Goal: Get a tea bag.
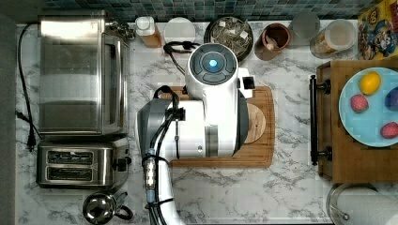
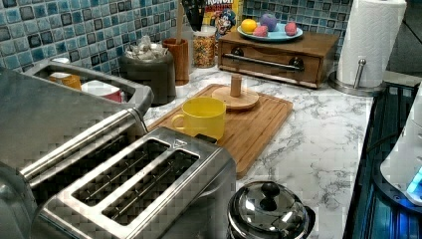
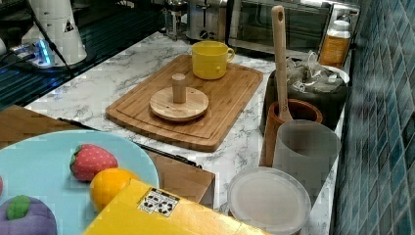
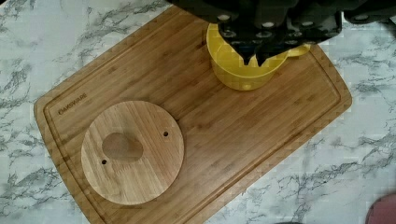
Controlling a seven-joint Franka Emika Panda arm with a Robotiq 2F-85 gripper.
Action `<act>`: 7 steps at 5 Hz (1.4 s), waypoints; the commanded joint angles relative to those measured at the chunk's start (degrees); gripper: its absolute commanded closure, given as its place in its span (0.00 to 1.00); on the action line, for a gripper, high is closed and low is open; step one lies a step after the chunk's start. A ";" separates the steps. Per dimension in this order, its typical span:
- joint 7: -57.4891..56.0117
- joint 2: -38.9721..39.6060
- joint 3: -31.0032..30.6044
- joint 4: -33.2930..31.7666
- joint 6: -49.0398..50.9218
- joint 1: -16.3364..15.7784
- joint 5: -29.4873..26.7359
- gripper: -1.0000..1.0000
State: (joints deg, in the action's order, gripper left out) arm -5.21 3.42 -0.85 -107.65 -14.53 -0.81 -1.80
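Tea bags: heaped loose in a dark round container at the back of the counter, against the tiled wall; paper tags and strings show on top. None is lifted out.
Container neighbours: a brown utensil holder with a wooden spatula just beside it on the top view's right; a white-lidded jar on the top view's left.
Pincer: seen from the wrist view, the finger tips stand close together, nearly touching, with nothing between them. It hangs over the yellow mug, not over the tea bags.
Arm: white body above the bamboo cutting board, covering much of it in the top view.
Board contents: yellow mug at one end, round wooden stand with an upright peg at the other, well apart.
Step in hand (judgement): the approach; the reach to the container is not yet made.
Next move calls for (judgement): travel from the mug toward the wall until above the container, part the fingers, descend into the heap, pinch a single bag or its tag.
Risk (judgement): tangled strings may bring up several bags; the spatula handle stands close to the path.
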 commanded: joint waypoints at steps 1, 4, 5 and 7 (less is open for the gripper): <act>-0.07 0.00 -0.17 -0.01 -0.21 0.09 -0.56 1.00; 4.54 2.51 1.66 4.23 -11.08 0.99 0.82 1.00; 4.72 3.69 1.81 6.65 -14.10 1.53 0.48 1.00; 10.19 5.43 3.15 9.06 -21.67 0.10 5.70 0.91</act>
State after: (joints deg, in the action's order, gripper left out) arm -1.95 9.64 1.84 -107.43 -36.09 -0.07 2.51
